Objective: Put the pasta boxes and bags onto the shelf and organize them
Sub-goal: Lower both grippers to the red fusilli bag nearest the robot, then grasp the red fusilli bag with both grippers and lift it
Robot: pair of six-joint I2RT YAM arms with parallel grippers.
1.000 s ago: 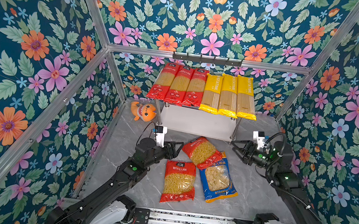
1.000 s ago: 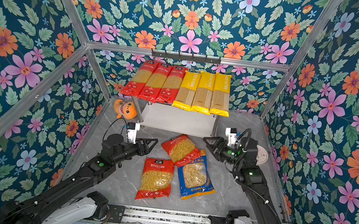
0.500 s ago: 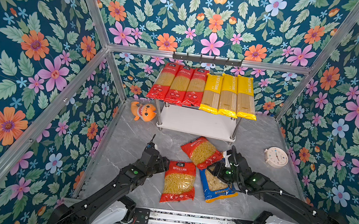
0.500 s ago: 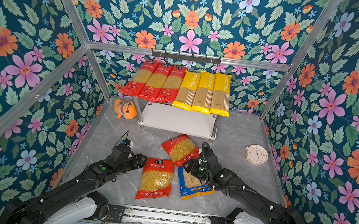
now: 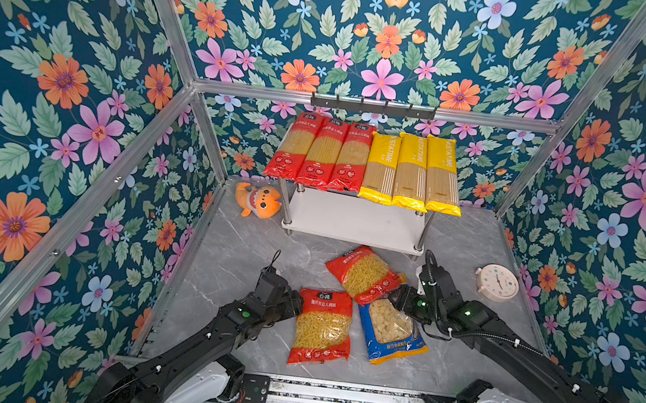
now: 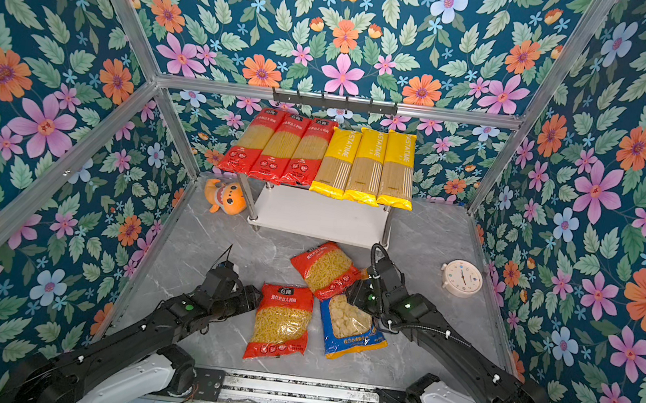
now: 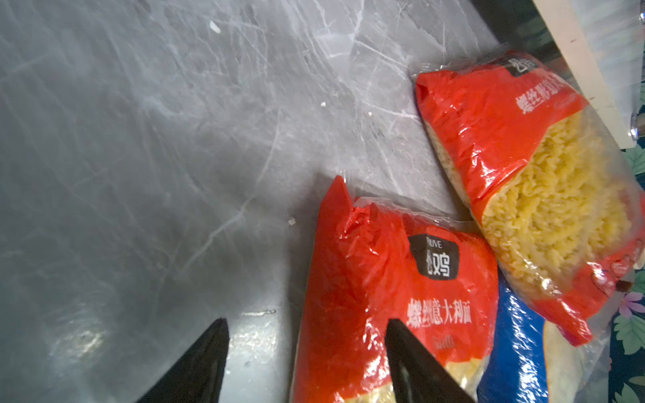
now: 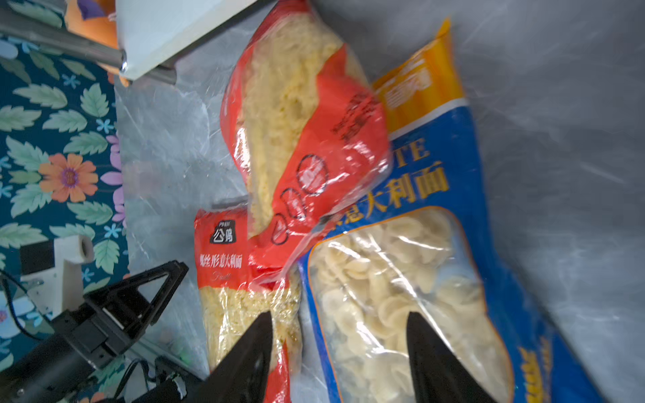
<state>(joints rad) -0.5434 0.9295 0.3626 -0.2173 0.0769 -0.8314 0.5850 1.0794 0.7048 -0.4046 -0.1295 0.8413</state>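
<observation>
Bimanual pasta-shelving scene. The shelf (image 5: pixel 352 221) stands at the back of the desk (image 5: pixel 240 251). Its top tier carries three red spaghetti packs (image 5: pixel 321 154) and three yellow PASTATIME packs (image 5: pixel 413 171) side by side, their front ends overhanging the tier's edge. The visible part of the lower tier carries nothing.

Three bags lie on the desk in front of the shelf, not yet shelved:
- A tilted red fusilli bag (image 5: pixel 366 275) lies just before the shelf's lower board.
- A second red fusilli bag (image 5: pixel 322 328) lies farther out from the shelf.
- A blue-and-yellow bag (image 5: pixel 391 328) lies beside the second, its shelf-side end tucked under the tilted red fusilli bag.

The left fingers (image 7: pixel 199 373) stand wide, one over the second red fusilli bag's edge and one over bare desk. The right fingers (image 8: pixel 251 370) also stand wide and hold nothing, straddling the blue-and-yellow bag's edge next to the second red fusilli bag.

Likely hazards:
- Lifting the blue-and-yellow bag would probably drag or flip the bag overlapping it.
- A finger closing on glossy film alone may slip, or shove a bag sideways.
- Loose pasta would sag and could catch the shelf's lower board.
- A bag raised too high could knock the overhanging spaghetti packs.
- The two arms work close together and might collide.
</observation>
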